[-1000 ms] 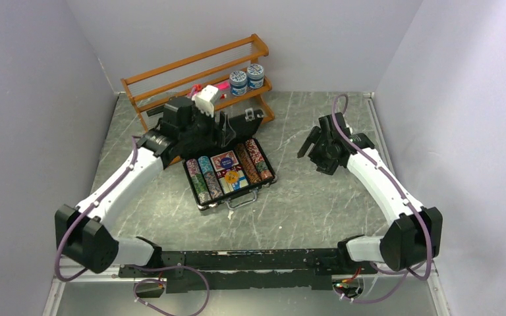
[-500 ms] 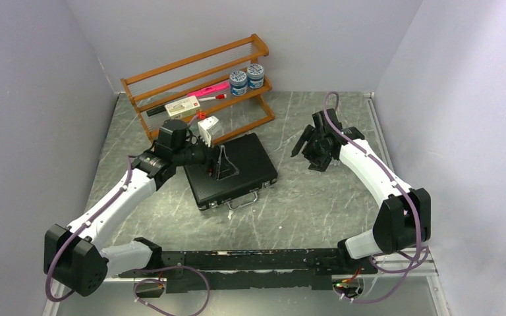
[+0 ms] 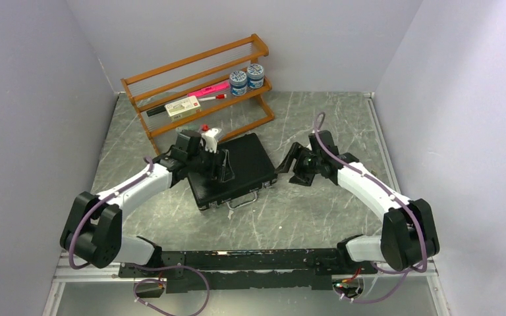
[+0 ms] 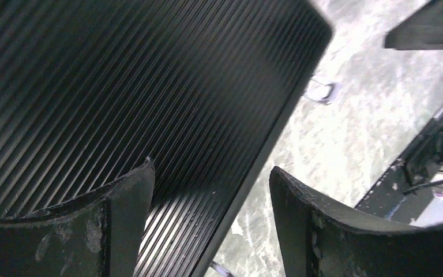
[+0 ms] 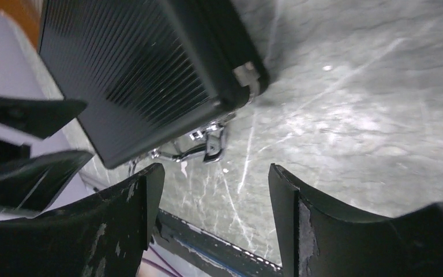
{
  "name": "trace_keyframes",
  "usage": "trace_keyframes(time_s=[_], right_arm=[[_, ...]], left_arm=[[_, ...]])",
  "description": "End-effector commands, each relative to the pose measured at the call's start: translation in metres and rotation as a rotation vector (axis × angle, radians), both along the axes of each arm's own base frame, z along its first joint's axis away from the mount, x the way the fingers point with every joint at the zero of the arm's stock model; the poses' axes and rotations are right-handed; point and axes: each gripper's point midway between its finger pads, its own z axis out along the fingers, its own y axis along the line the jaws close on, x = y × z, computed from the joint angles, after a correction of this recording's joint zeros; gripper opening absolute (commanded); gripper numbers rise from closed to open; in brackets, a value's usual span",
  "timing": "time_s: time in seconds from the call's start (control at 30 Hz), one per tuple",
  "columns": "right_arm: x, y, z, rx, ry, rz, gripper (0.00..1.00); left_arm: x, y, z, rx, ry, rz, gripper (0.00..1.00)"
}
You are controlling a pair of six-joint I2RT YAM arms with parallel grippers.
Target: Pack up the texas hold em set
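The left gripper (image 3: 216, 166) hangs over the lid of the briefcase (image 3: 245, 157) with its jaws spread wide and nothing between them. In its wrist view the fingers (image 4: 121, 202) frame the ribbed black top and the lid's near edge, close above the surface; whether they touch it I cannot tell. The right gripper (image 3: 286, 163) is also parted and empty, just beside the case's right-hand corner, low over the table (image 3: 316, 210). Its camera looks along that corner at a small metal latch (image 5: 245, 74) and the metal handle (image 5: 191, 151) on the front side.

The case lies shut and flat near the middle of the table, angled, with the orange rack (image 3: 191, 79) behind it along the far edge.

By the look of it, the contents are in and the lid is down, so the step in hand is securing the case. The next move likely calls for steady downward pressure on the lid while the right fingers snap the latch closed.
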Motion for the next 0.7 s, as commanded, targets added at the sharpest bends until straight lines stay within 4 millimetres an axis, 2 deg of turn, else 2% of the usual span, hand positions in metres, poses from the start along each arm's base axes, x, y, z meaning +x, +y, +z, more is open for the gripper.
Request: trace_keyframes(time_s=[0.0,0.07,0.13,0.23,0.37,0.5,0.67], right_arm=[[0.001,0.035,0.017,0.082,-0.118,0.132,0.72],[-0.005,0.044,0.009,0.068,-0.096,0.164,0.7],[-0.01,0.048,-0.003,0.029,-0.055,0.158,0.64],[-0.01,0.041,-0.023,-0.041,0.014,0.093,0.47],[-0.011,0.042,-0.035,-0.048,0.046,0.083,0.35],[-0.014,0.044,-0.043,-0.052,0.078,0.086,0.25],[-0.021,0.043,-0.057,-0.067,0.149,0.079,0.12]], left_arm=[[0.01,0.004,-0.008,0.025,-0.028,0.107,0.78],[0.005,0.01,-0.025,0.088,-0.008,0.122,0.77],[0.0,0.022,-0.042,0.171,0.021,0.148,0.76],[-0.009,0.039,-0.06,0.271,0.067,0.17,0.74],[-0.023,0.055,-0.08,0.345,0.125,0.199,0.71],[-0.03,0.066,-0.092,0.389,0.162,0.242,0.71],[-0.031,0.063,-0.096,0.377,0.178,0.242,0.71]])
